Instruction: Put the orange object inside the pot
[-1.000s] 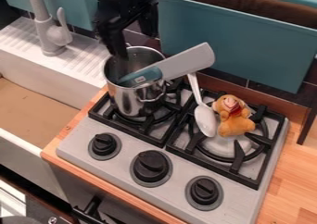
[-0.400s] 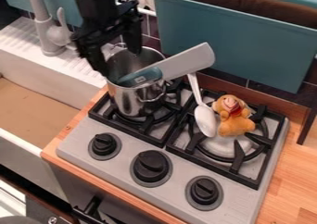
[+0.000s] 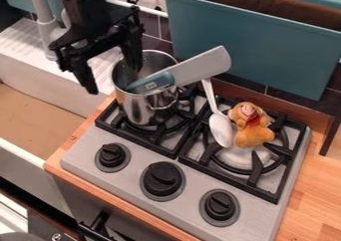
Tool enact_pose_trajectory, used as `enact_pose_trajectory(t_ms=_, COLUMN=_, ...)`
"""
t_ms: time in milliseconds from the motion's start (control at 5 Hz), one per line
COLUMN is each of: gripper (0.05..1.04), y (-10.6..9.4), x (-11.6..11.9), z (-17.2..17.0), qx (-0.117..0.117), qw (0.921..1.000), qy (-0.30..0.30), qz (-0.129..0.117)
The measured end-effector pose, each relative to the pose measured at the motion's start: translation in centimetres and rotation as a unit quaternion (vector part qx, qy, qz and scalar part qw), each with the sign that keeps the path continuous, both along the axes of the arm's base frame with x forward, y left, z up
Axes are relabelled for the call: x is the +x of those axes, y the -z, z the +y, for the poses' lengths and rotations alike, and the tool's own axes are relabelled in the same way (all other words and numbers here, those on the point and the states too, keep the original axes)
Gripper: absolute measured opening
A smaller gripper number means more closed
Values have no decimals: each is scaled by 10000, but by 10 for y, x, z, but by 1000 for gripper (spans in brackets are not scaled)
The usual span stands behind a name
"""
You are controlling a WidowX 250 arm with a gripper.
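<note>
black two-finger gripper [image 3: 114, 79], spread & empty, shd clear the grey-bladed, teal-handled spatula [image 3: 203, 68] at its right, then drop vert. onto the orange plush toy [image 3: 253, 135] farther right, w/o nudging the white long-handled spoon [image 3: 221, 130].

A teal bin [image 3: 273, 56] stands behind the stove [image 3: 200, 178] and white spoon [image 3: 221, 129].

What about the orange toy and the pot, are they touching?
Apart: the camera view shows black stove grate and the white spoon between the orange toy and the pot.
</note>
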State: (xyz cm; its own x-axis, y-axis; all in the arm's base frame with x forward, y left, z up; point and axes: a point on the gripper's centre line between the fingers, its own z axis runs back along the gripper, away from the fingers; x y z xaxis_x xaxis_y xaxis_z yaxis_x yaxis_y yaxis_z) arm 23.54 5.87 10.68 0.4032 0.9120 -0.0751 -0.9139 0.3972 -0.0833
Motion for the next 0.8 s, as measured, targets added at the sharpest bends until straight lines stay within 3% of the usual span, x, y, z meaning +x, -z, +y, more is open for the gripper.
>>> enact_pose_trajectory(t_ms=200, gripper=999, y=4, x=-7, z=-18, qx=-14, qw=9996, qy=285, qz=73)
enact_pose_trajectory(t_ms=800, gripper=999, y=24, x=-11, z=-110, qx=-51, qw=9963, qy=798, qz=-321)
